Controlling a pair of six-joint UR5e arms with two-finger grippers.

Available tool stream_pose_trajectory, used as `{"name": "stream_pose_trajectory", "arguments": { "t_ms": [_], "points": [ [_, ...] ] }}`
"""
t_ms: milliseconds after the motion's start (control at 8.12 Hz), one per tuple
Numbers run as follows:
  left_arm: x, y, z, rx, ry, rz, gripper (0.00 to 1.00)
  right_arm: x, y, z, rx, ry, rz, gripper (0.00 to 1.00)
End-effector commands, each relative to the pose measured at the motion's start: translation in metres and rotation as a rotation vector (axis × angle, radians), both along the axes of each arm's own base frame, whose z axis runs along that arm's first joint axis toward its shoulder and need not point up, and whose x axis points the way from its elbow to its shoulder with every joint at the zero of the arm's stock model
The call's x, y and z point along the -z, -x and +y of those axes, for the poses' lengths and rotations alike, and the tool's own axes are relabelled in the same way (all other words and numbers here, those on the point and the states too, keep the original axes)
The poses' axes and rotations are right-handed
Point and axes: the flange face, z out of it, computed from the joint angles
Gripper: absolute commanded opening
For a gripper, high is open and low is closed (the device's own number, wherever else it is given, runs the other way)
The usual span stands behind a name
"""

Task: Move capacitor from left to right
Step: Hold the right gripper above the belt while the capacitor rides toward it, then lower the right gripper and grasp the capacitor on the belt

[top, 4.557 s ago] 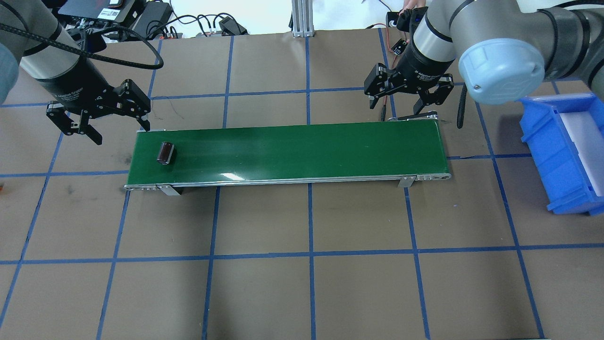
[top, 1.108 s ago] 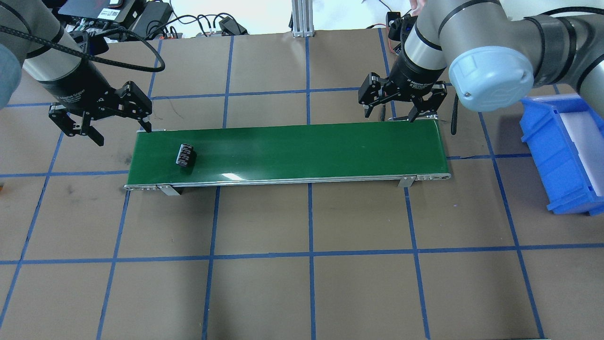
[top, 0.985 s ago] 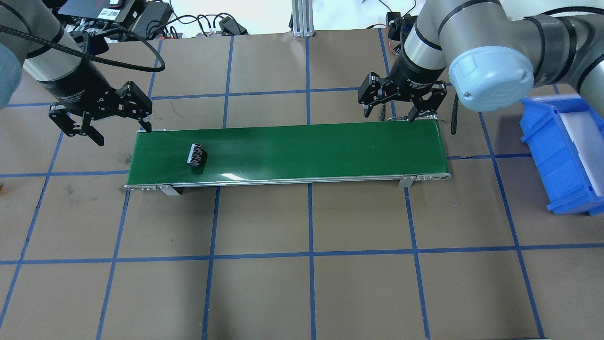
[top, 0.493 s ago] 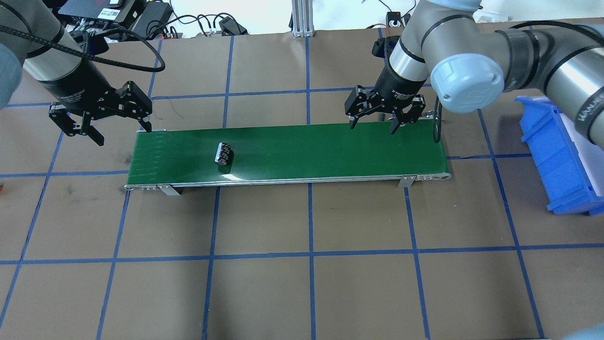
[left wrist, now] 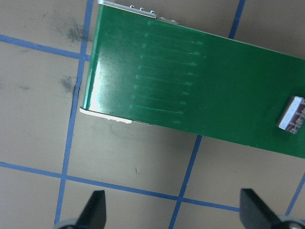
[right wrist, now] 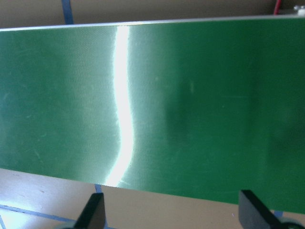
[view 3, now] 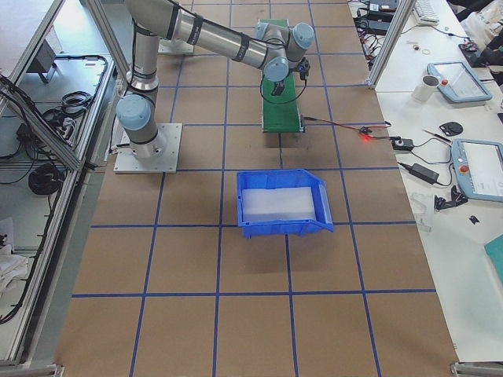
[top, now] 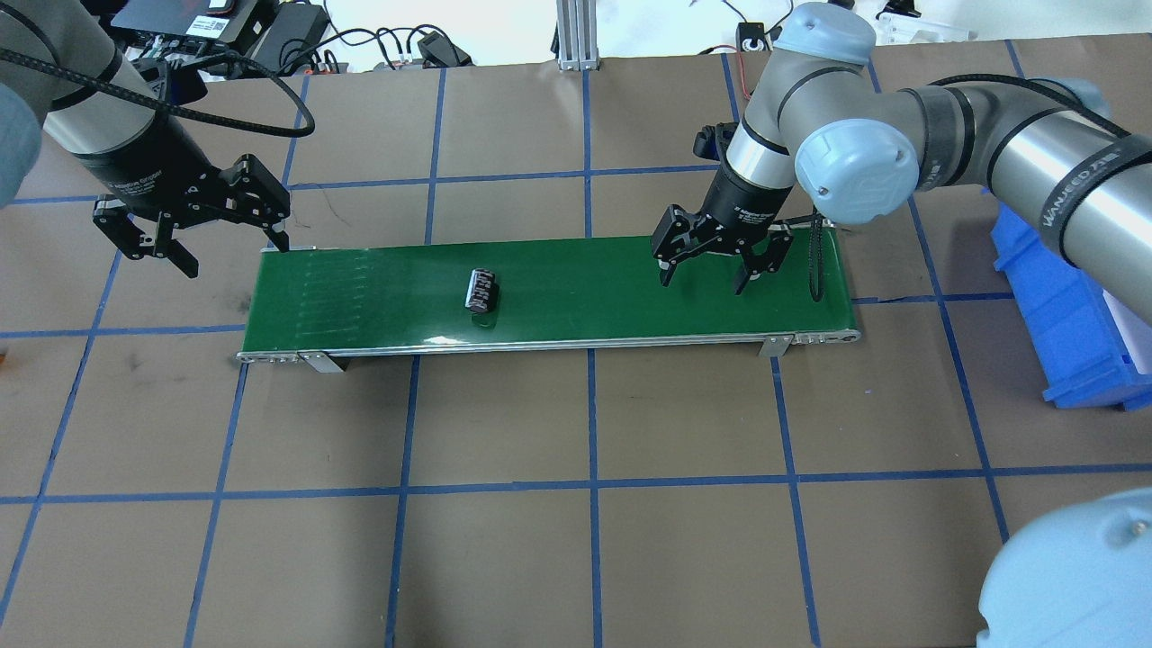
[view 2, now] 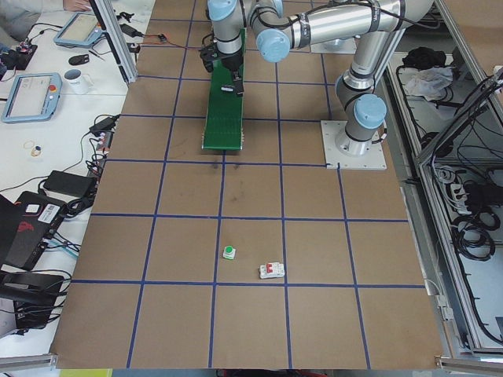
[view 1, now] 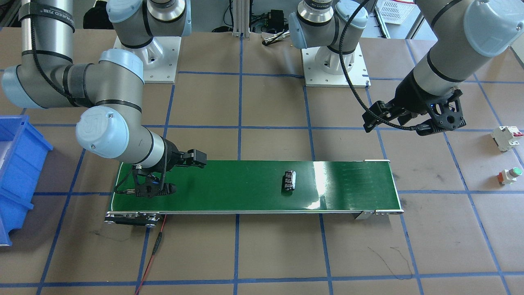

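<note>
Overhead exterior view shows the capacitor [top: 481, 291] lying on the green belt [top: 585, 265], a little toward 9 o'clock from the belt's middle and touching nothing but the belt. Our right gripper [top: 704, 284] hangs over the belt's 3 o'clock part with its jaws spread wide and nothing between them. The capacitor sits well apart from it, at its 9 o'clock. Our left gripper [top: 232, 255] is likewise spread and empty, just off the belt's 9 o'clock end, above the brown surface [top: 585, 540]. A blue bin [top: 1066, 297] stands beyond the belt's 3 o'clock end.

We judge the step in hand to be the right arm's pickup. The right wrist view shows mostly brown surface between the fingertips, so we first want the capacitor centred in that view before we go down. We turn the wrist so the fingers close across the dark sleeve rather than end to end. We go low enough that the pads meet its middle without scraping the belt. The part is small and round, so it may roll from a one-sided touch; both fingers should arrive together. If the belt is running, we must time the closing to it.
</note>
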Motion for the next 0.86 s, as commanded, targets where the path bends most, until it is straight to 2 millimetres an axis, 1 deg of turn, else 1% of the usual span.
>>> {"name": "stream_pose_trajectory", "arguments": {
  "t_ms": [0,123,246,369,616,739],
  "points": [
    [0.0,0.0,0.0,0.0,0.0,0.0,1.0,-0.023,0.01,0.015,-0.017,-0.04,0.057,1.0],
    [0.0,0.0,0.0,0.0,0.0,0.0,1.0,-0.013,0.008,0.017,-0.005,-0.065,0.05,1.0],
    [0.0,0.0,0.0,0.0,0.0,0.0,1.0,-0.007,0.009,0.012,0.0,-0.052,0.045,1.0],
    [0.0,0.0,0.0,0.0,0.0,0.0,1.0,-0.014,0.008,-0.002,0.003,0.06,0.042,1.0],
    [0.0,0.0,0.0,0.0,0.0,0.0,1.0,-0.011,0.007,-0.012,0.038,0.113,0.044,1.0],
    [-0.002,0.0,-0.001,0.0,0.004,-0.002,1.0,0.009,0.007,-0.016,0.057,0.075,0.05,1.0]
  ]
}}
